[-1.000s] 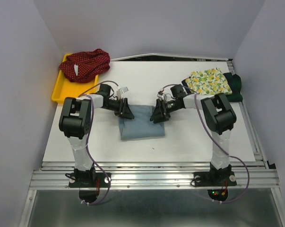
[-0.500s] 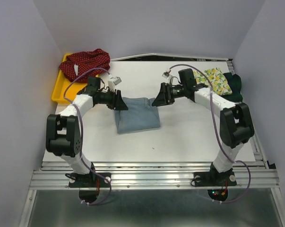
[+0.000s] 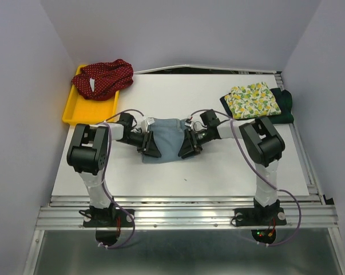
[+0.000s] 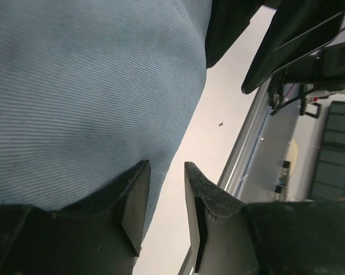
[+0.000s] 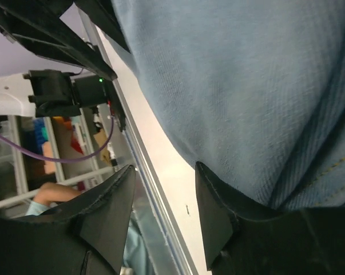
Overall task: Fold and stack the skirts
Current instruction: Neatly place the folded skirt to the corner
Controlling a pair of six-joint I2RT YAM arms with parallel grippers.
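Now your left gripper [image 3: 151, 145] sits at the left edge of the denim skirt [image 3: 167, 133], jaws slightly apart. Your right gripper [image 3: 187, 145], jaws apart too, sits at its right edge.

White table [image 3: 229, 172], denim skirt [image 3: 167, 140], yellow tray [image 3: 72, 112]

No readable text, label or number anywhere.

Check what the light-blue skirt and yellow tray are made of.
Light-blue folded cloth skirt: likely denim, matte; fine woven ribs and seam stitching show close up. Yellow rectangular tray: probably moulded plastic, smooth, uniform colour, raised rim.
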